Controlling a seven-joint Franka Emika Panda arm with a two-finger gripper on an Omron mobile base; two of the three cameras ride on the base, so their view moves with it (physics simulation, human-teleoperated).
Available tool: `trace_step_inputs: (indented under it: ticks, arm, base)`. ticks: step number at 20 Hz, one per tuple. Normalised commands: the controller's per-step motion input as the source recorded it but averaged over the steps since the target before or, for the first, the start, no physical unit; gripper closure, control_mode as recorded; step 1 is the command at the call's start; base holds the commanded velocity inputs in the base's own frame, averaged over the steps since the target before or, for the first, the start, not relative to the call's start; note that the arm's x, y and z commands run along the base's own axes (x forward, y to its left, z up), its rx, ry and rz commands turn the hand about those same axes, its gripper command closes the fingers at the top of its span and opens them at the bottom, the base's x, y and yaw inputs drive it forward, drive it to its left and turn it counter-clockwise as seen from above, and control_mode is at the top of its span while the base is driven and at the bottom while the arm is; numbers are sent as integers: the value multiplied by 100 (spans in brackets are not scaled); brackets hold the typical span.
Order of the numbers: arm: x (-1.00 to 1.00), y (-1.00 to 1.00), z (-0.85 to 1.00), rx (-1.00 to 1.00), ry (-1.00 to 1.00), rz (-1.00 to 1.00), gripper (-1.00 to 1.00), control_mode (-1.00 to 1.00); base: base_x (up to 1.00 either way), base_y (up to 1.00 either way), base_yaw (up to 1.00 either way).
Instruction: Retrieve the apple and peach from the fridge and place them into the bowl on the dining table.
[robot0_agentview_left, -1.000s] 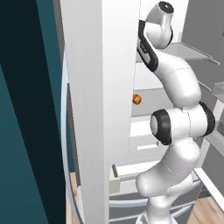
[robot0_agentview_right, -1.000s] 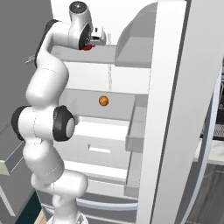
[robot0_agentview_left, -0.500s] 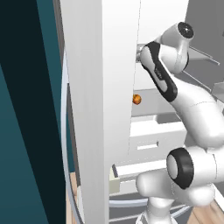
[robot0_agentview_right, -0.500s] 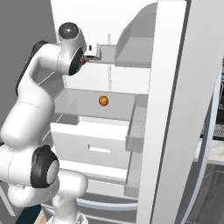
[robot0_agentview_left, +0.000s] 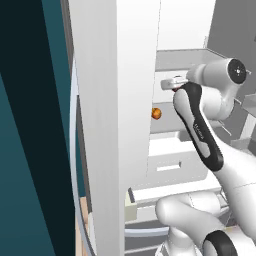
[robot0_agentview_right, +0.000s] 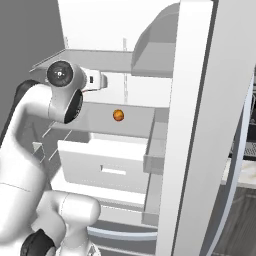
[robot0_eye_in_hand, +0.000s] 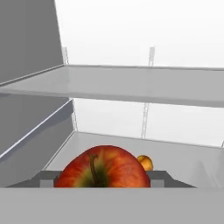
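The gripper (robot0_eye_in_hand: 103, 183) is clamped on the apple (robot0_eye_in_hand: 103, 168): in the hand view the red fruit with its yellowish patch around the stem sits squarely between the two grey finger pads (robot0_eye_in_hand: 47, 178), one on each side and both touching it. Just behind the apple's right shoulder in that view, a small orange sliver of the peach (robot0_eye_in_hand: 145, 162) peeks out, lying farther back on the white shelf floor. Above runs a grey shelf (robot0_eye_in_hand: 131, 85), with the white back wall beyond and a grey side wall at the left. From the left base view the hand (robot0_agentview_left: 175, 84) points into the open fridge (robot0_agentview_left: 112, 125), with a bit of red at its tip, and the peach (robot0_agentview_left: 156, 113) rests on the shelf below and a little to the left of it, apart from the gripper. From the right base view the hand (robot0_agentview_right: 95, 81) reaches in at the same level, and the peach (robot0_agentview_right: 118, 115) lies on the grey shelf below and to the right of it, just above a pulled-out white drawer (robot0_agentview_right: 107, 167). The arm's white links with dark joints bend up from the base toward the fridge interior, between its open doors.
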Motion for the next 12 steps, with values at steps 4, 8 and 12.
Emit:
trace_step_inputs:
  ticks: [4,8,12]
  arm:
    - [-74,-3,0,0,-3,0,100,-100]
    - [-49,-13,0,0,0,0,100,-100]
    - [0,0,0,0,0,0,100,100]
  base:
    - [0,0,0]
    - [0,0,0]
    - [-70,-22,0]
